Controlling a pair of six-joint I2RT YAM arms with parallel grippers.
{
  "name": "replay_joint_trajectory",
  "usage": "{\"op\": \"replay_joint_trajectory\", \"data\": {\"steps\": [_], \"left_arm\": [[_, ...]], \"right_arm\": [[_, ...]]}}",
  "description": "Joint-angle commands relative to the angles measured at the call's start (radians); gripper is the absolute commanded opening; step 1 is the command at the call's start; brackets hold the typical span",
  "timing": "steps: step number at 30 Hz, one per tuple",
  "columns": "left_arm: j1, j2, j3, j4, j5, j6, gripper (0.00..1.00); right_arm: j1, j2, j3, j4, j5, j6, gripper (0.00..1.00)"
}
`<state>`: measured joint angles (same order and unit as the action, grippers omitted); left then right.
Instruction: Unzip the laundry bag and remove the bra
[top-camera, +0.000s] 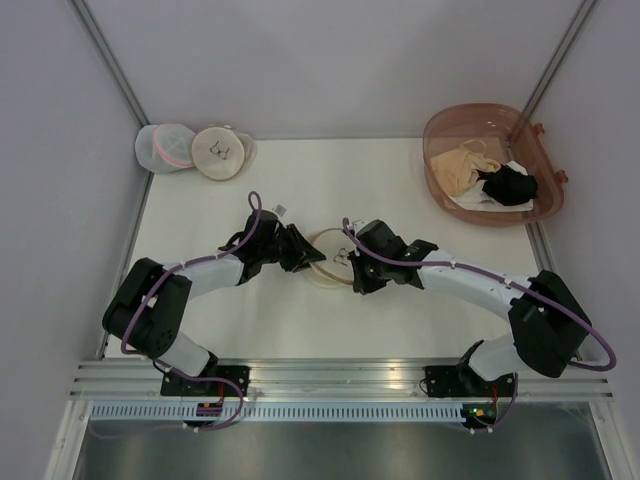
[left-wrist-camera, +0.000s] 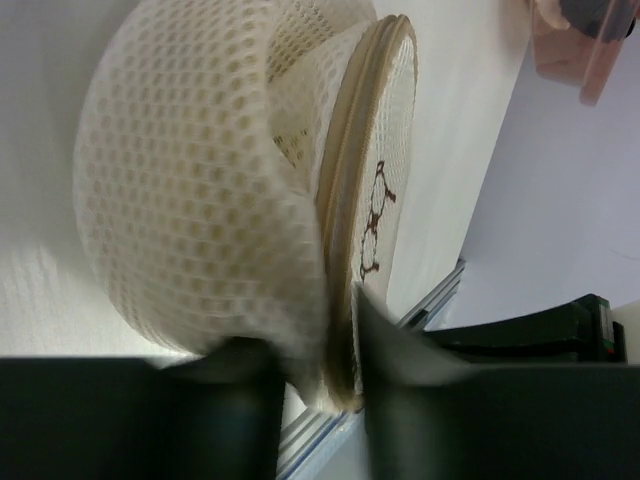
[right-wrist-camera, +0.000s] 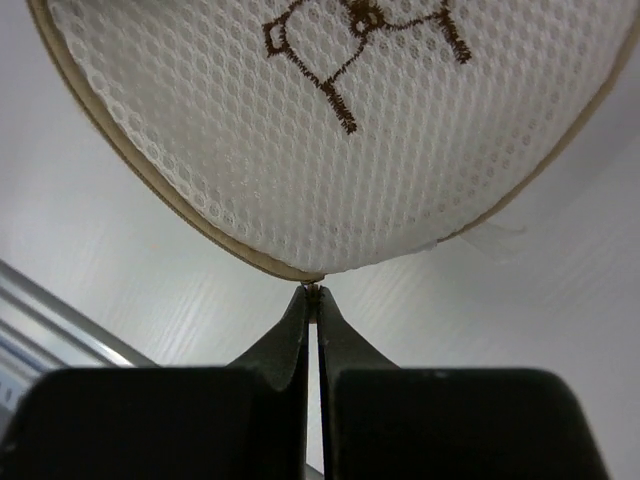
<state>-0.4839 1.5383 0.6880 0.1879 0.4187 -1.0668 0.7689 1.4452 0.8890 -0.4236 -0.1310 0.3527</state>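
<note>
laundry bag (top-camera: 328, 262) | left end effector (left-wrist-camera: 320, 385): grasping its rim | right end effector (right-wrist-camera: 317, 300): clenched shut, tips at its rim

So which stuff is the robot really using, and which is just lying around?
In the job: the laundry bag, pinched at its rim by the left jaws and the right jaws.

Just lying about: the white bag with pink trim, the other cream bag beside it, the pink tub, and the beige cloth and black cloth inside it.
</note>
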Motion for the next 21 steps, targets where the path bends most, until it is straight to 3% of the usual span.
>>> {"op": "replay_joint_trajectory", "data": {"steps": [1,3,4,11,13,14,15,16,18,21], "left_arm": [[0.011,-0.026,-0.01,0.051,0.009,-0.007,0.49],[0.011,-0.066,-0.03,0.053,-0.007,-0.016,0.77],[0.011,-0.084,-0.045,0.048,-0.017,-0.021,0.98],[0.013,-0.273,-0.067,-0.094,-0.145,0.005,1.0],[0.014,-0.343,-0.07,-0.149,-0.176,0.019,0.99],[0.019,-0.368,-0.071,-0.169,-0.205,0.022,1.0],[0.021,-0.388,-0.073,-0.182,-0.218,0.024,1.0],[0.024,-0.435,-0.073,-0.221,-0.239,0.034,0.99],[0.031,-0.472,-0.07,-0.249,-0.258,0.044,1.0],[0.042,-0.532,-0.058,-0.306,-0.285,0.065,0.99]], "right_arm": [[-0.005,0.014,0.04,-0.102,0.215,-0.024,0.0],[-0.003,0.017,0.06,-0.127,0.267,-0.032,0.0],[-0.005,0.023,0.068,-0.136,0.336,-0.035,0.01],[-0.01,0.058,0.12,-0.188,0.572,-0.023,0.03],[-0.01,0.052,0.128,-0.19,0.608,-0.015,0.19],[-0.01,0.047,0.133,-0.196,0.655,-0.006,0.3],[-0.008,0.037,0.137,-0.201,0.677,0.003,0.48],[-0.01,0.027,0.139,-0.202,0.686,0.003,0.55],[-0.01,0.009,0.14,-0.199,0.656,-0.017,0.66],[-0.01,-0.078,0.128,-0.15,0.488,-0.063,0.67]]}}
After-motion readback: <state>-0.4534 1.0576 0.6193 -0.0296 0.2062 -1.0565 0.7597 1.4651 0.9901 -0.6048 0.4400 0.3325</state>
